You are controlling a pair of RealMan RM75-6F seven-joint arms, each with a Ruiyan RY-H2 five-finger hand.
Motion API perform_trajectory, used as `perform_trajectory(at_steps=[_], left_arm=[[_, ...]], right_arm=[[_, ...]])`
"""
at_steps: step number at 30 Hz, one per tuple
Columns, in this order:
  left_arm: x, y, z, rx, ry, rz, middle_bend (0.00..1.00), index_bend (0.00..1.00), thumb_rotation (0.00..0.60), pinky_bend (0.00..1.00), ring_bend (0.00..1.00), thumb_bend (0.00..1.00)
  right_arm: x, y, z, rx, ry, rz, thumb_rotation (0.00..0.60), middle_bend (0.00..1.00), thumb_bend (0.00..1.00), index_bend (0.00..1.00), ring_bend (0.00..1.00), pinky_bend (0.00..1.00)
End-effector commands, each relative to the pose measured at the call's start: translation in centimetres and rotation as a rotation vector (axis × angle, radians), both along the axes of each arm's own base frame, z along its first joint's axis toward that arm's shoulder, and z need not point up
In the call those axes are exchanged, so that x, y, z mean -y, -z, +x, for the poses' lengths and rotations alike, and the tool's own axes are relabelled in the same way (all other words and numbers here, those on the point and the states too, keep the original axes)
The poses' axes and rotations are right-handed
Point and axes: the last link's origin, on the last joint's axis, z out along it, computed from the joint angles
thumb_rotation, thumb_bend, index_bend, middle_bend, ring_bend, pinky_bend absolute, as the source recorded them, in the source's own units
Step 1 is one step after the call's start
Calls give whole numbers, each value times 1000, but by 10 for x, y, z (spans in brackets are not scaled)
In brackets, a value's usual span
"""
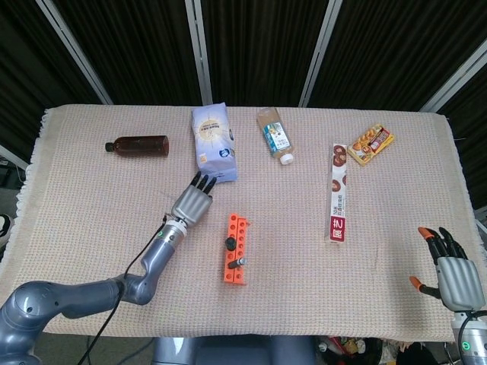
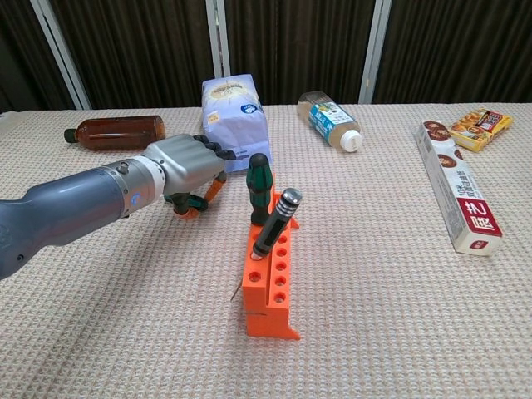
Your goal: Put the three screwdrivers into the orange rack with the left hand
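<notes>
While two screwdrivers, a green-handled one (image 2: 259, 188) and a silver-capped one (image 2: 278, 219), are seated in the orange rack (image 2: 269, 283), the third is judged to be the green-and-black object (image 2: 188, 203) seen on the counter (image 2: 399, 291) beneath the left hand (image 2: 184, 163). The pickup step is therefore in hand. The fingers (image 2: 218, 153) are loosely curled over that object; whether it is gripped cannot be told. A secure grasp, a lift and alignment over a free rack hole are called for next. The right hand (image 1: 453, 275) is held spread and empty, well apart.
</notes>
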Motion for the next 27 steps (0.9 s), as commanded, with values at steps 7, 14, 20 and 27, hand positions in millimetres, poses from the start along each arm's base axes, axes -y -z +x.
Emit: perform_trajectory(at_steps=[7, 14, 20, 27], left_arm=[[1, -1, 1, -10, 8, -1, 0, 534, 600, 0, 0, 362], [2, -10, 7, 40, 25, 26, 37, 732, 600, 0, 0, 427], [6, -39, 13, 160, 33, 42, 100, 790, 600, 0, 0, 440], [15, -77, 20, 350, -4, 37, 118, 800, 600, 0, 0, 455]], right_arm=[[-1, 0, -1, -1, 5, 0, 600, 113, 94, 99, 0, 173], [0, 0, 0, 1, 1, 3, 600, 113, 94, 102, 0, 173], [1, 2, 1, 8, -8, 7, 600, 112, 95, 105, 0, 173], [2, 4, 1, 7, -14, 21, 600, 113, 95, 105, 0, 172]])
